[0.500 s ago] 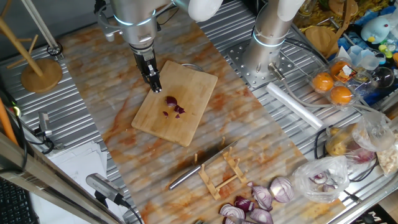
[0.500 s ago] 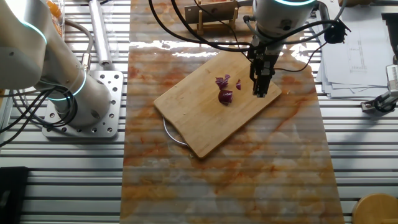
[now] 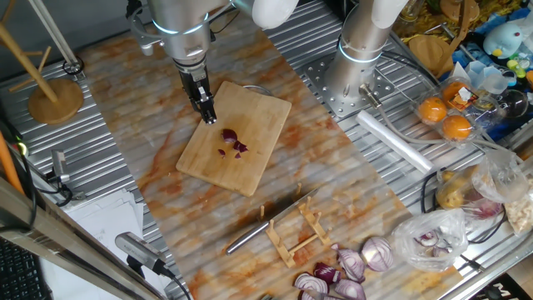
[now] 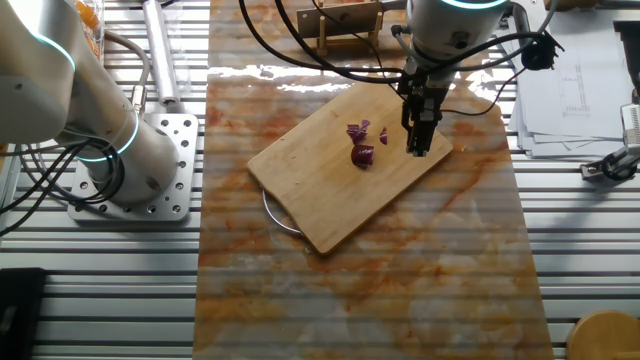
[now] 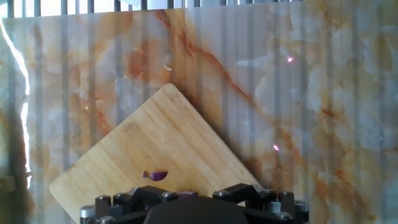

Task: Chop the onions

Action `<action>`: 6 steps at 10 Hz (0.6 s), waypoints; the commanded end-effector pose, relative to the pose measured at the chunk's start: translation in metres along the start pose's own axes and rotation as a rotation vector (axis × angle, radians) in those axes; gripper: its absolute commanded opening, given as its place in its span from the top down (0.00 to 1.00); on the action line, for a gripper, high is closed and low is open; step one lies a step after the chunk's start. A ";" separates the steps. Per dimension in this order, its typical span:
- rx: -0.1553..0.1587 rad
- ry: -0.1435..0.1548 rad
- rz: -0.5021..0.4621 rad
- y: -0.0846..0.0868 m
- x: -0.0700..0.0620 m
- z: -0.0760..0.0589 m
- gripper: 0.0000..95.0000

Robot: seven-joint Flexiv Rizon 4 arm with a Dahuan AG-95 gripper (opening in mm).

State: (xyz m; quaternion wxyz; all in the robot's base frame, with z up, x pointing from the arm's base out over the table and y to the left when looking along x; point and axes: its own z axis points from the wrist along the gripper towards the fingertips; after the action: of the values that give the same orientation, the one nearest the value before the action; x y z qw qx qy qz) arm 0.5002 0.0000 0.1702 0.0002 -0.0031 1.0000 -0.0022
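Fixed view: marbled surface (image 3: 150, 158), bamboo cutting board (image 3: 250, 162) lying on it, tool (image 3: 208, 116) pointing down over the board's edge, fingers wide open, nothing visibly held, onions (image 3: 234, 143) clustered mid-board, near the tool, apart.

No change can be made out between the earlier pictures and now. In both fixed views the hand (image 3: 206, 112) is found at the same spot over the cutting board (image 3: 236, 137), and no shift is seen in the onions (image 3: 234, 143) lying just beside it on the board. Nothing else on the tabletop (image 3: 150, 125) is seen to have been moved, added or taken away. For the hand view no earlier picture is given, so no difference can be judged there.
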 end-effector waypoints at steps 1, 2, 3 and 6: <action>0.095 0.002 -0.113 0.000 0.000 0.000 1.00; 0.095 0.002 -0.113 0.000 0.000 0.000 1.00; 0.096 0.002 -0.113 0.000 0.000 0.000 1.00; 0.102 0.011 -0.113 0.001 0.000 0.002 1.00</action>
State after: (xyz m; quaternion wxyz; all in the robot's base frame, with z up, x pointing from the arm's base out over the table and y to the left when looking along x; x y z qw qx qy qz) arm 0.4996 0.0012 0.1677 -0.0054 -0.0604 0.9967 -0.0542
